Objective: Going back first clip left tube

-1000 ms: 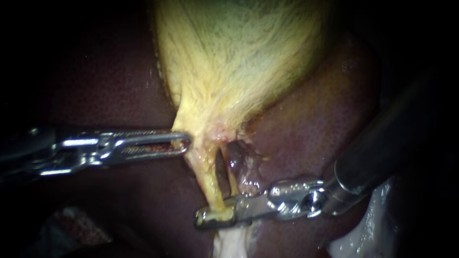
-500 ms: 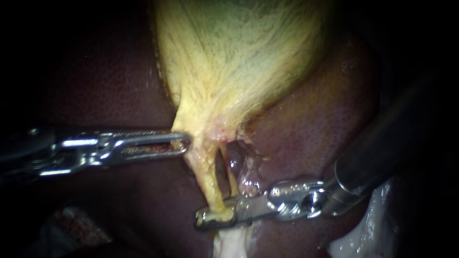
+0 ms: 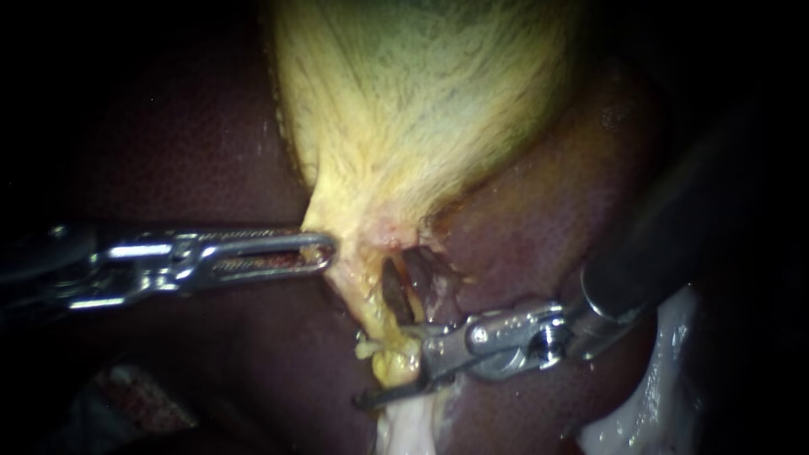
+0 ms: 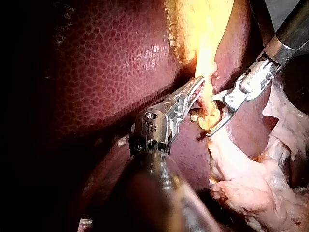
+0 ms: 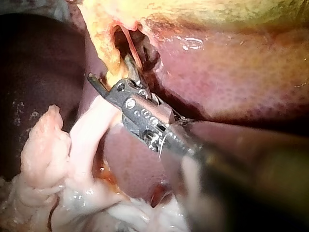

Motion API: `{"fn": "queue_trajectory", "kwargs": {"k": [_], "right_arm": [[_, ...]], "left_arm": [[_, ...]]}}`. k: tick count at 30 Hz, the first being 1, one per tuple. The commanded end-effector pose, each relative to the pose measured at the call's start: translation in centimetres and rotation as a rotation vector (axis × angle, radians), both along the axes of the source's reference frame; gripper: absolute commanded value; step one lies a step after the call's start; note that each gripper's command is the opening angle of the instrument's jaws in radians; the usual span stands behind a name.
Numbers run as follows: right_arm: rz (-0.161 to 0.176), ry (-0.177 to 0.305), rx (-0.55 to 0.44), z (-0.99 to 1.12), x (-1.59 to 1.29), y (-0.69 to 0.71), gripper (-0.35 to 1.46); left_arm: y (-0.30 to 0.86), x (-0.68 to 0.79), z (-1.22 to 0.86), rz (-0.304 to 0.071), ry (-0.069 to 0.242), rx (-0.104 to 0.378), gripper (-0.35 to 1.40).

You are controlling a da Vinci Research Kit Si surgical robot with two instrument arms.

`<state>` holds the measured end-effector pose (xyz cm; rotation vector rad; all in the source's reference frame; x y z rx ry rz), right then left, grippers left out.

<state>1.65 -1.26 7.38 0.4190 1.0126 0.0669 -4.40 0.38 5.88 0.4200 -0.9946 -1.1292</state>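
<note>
**Right end effector agape across the left tube**

Near centre of the endoscope view, the left tube [image 3: 361, 297], yellow, running from the gallbladder [image 3: 421, 109] at 12 o'clock down toward 6. Straddled at its low end by the right instrument [image 3: 389, 366], in from 3 o'clock: end effector released, a gap showing, yellow tissue bulging inside it. Cannot tell whether a clip sits there. Left instrument [image 3: 330, 250], in from 9 o'clock, end effector clenched on the edge of the gallbladder's neck. Just beside the left tube, toward 3 o'clock, a dark slit, then a thin orange-yellow strand [image 3: 415, 295]. Dark liver [image 3: 168, 152] all round. Pale tissue [image 3: 409, 430] at 6 o'clock, crowding under the lower jaw.
</note>
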Motion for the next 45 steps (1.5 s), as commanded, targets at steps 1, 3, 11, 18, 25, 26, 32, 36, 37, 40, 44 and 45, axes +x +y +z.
{"fn": "queue_trajectory", "kwargs": {"k": [1, 3, 11, 18, 25, 26, 32, 36, 37, 40, 44, 45], "right_arm": [[-0.002, 0.001, -0.013, -0.01, -0.02, 0.03, 0.6], [-0.005, 0.003, -0.029, -0.02, -0.06, 0.07, 0.6], [-0.018, 0.013, -0.054, -0.07, -0.23, 0.07, 0.6], [-0.018, 0.016, -0.057, -0.3, -0.64, 0.14, 0.6], [-0.028, 0.023, -0.101, -0.66, -1.07, 0.36, 0.6], [-0.03, 0.024, -0.111, -0.71, -1.12, 0.41, 0.6], [-0.024, 0.05, -0.154, -0.96, -1.27, 0.61, 0.6], [-0.026, 0.071, -0.171, -1.08, -1.3, 0.66, 0.6], [-0.028, 0.072, -0.175, -1.09, -1.3, 0.66, 0.6], [-0.031, 0.074, -0.179, -1.13, -1.3, 0.66, 0.6], [-0.034, 0.076, -0.184, -1.13, -1.31, 0.66, 0.6], [-0.037, 0.077, -0.189, -1.13, -1.31, 0.66, 0.6]], "left_arm": [[0.0, 0.0, 0.0, 0.0, 0.0, 0.0, -0.35], [0.0, 0.01, 0.0, 0.001, 0.0, 0.0, -0.35], [0.0, 0.02, 0.0, 0.001, -0.001, 0.0, -0.35], [0.0, 0.04, 0.02, 0.002, -0.002, 0.0, -0.35], [-0.01, 0.02, 0.12, 0.001, 0.0, -0.004, -0.35], [-0.02, 0.01, 0.14, 0.001, 0.001, -0.006, -0.35], [-0.03, 0.0, 0.19, 0.001, 0.001, -0.007, -0.35], [-0.03, -0.01, 0.21, 0.001, 0.002, -0.008, -0.35], [-0.03, -0.01, 0.22, 0.001, 0.002, -0.009, -0.35], [-0.04, -0.04, 0.26, 0.0, 0.003, -0.01, -0.35], [-0.06, -0.09, 0.36, -0.002, 0.006, -0.015, -0.35], [-0.06, -0.11, 0.41, 0.0, 0.005, -0.016, -0.35]]}}
